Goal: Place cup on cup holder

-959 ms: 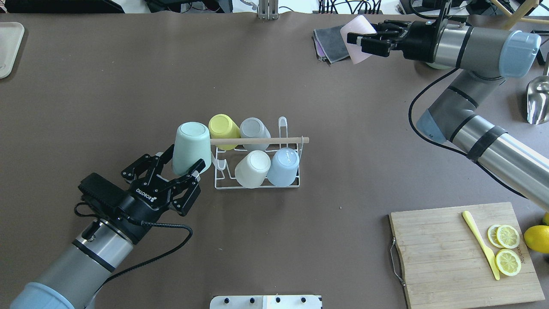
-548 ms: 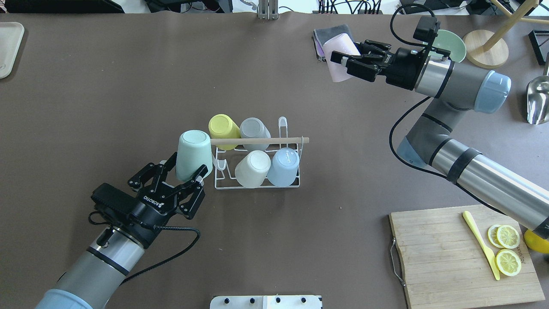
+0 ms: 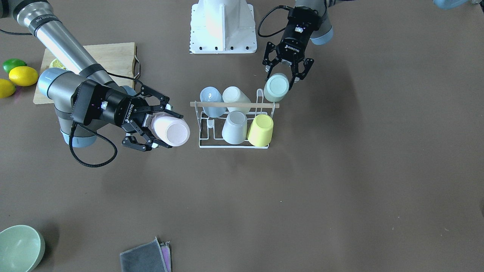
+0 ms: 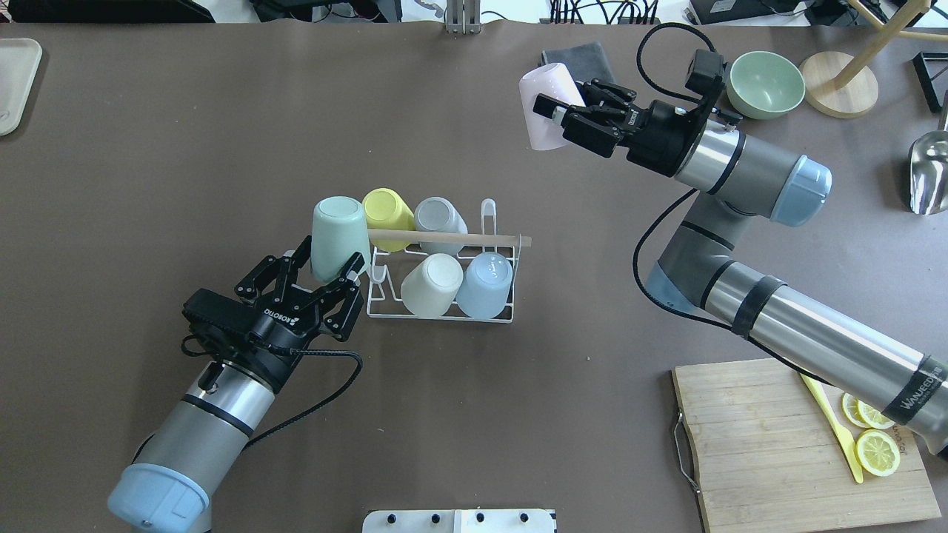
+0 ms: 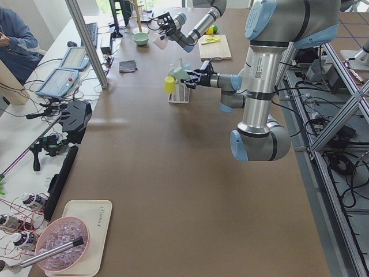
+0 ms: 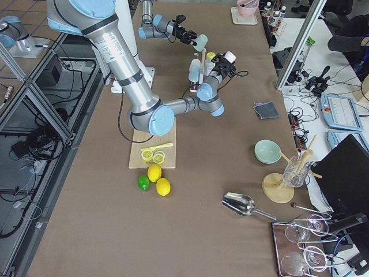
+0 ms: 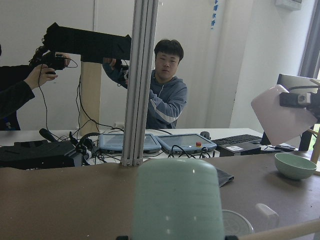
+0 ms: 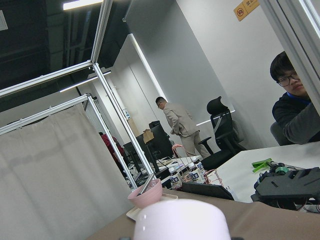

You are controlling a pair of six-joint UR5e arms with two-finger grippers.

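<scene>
Since half a second back, the right arm has swung its pink cup (image 4: 544,104) inward along the far side of the desk (image 4: 222,133), and the left has eased its mint cup (image 4: 338,235) closer to the end of the cup holder (image 4: 437,317). Overhead now: the left pincer (image 4: 329,260) is clenched on the mint cup's sides, cup bottom-up and tilted, just beside the tip of the wooden rod (image 4: 452,237). Four are racked already: yellow cup (image 4: 385,211) and grey cup (image 4: 437,218) behind, cream cup (image 4: 428,285) and blue cup (image 4: 485,285) in front. Over there the right pincer (image 4: 572,111) is grasping the pink cup, held high, well apart from the holder. Front camera: the mint cup hangs beside a bare prong (image 3: 260,96) at that corner, not yet over it; a second one stands empty at the opposite end. Side cameras: both cups are carried above the desk, too small for more. Left wrist: mint cup fills the bottom, rod tip lower right. Right wrist: only the pink cup's base shows. My read: placing is under way, mint cup first; next it must shift over its bare prong, mouth down, clear of the rod, then lower and release
</scene>
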